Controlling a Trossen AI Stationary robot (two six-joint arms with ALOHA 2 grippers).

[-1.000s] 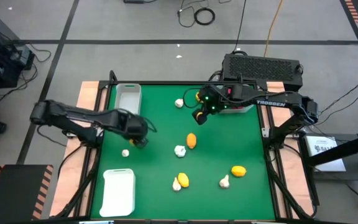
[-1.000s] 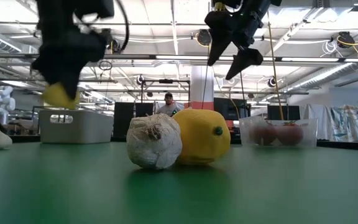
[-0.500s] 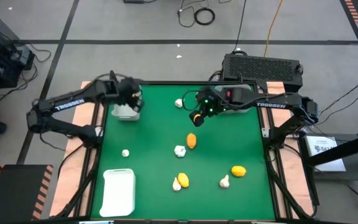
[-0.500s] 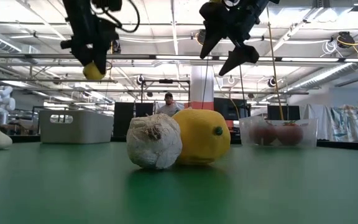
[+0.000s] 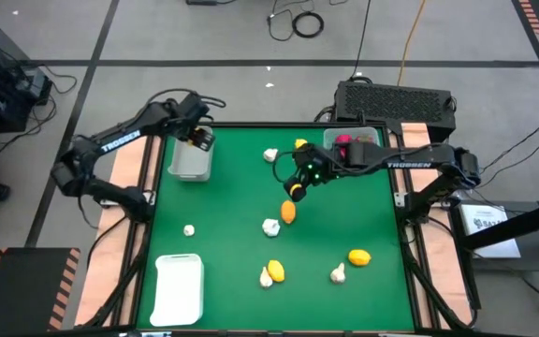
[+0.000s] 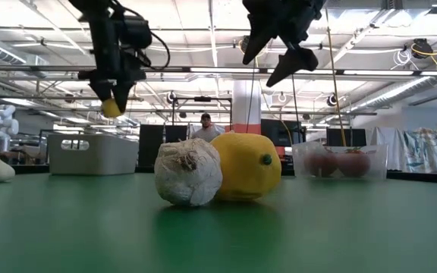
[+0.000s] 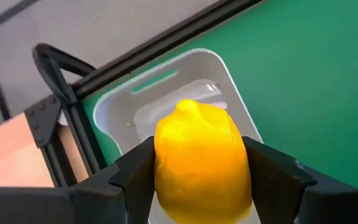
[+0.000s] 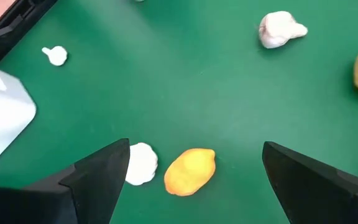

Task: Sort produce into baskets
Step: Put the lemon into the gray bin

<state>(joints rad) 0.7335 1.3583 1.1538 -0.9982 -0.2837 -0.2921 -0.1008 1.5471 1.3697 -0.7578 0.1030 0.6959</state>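
Observation:
My left gripper (image 5: 199, 139) is shut on a yellow lemon (image 7: 202, 162) and hangs above the grey-white bin (image 5: 191, 157), which also shows in the left wrist view (image 7: 166, 102) and the low view (image 6: 93, 154). My right gripper (image 5: 297, 184) is open and empty, high above an orange-yellow lemon (image 8: 190, 171) and a garlic bulb (image 8: 140, 172) that lie side by side on the green table. The clear bin (image 5: 356, 142) at the far right holds red fruits. The flat white tray (image 5: 178, 286) lies at the near left. My left gripper pinches the lemon's two long sides (image 7: 166, 171) between its two fingers (image 7: 135, 171). The fingers point down from above (image 6: 112, 91). The lemon's pointed end (image 7: 187, 106) faces away from the gripper. The lemon is lifted clear, above the bin.
More lemons (image 5: 275, 271) (image 5: 359, 256) and garlic bulbs (image 5: 338, 273) (image 5: 188, 229) (image 5: 270, 154) lie scattered on the green table. A black box (image 5: 396, 98) stands behind the far edge. A person stands far off in the room (image 6: 205, 125).
My left gripper has risen from the table's left middle and swung toward the far edge with the lemon, which is now above the grey-white bin. My right gripper has moved a little toward the near edge, staying open.

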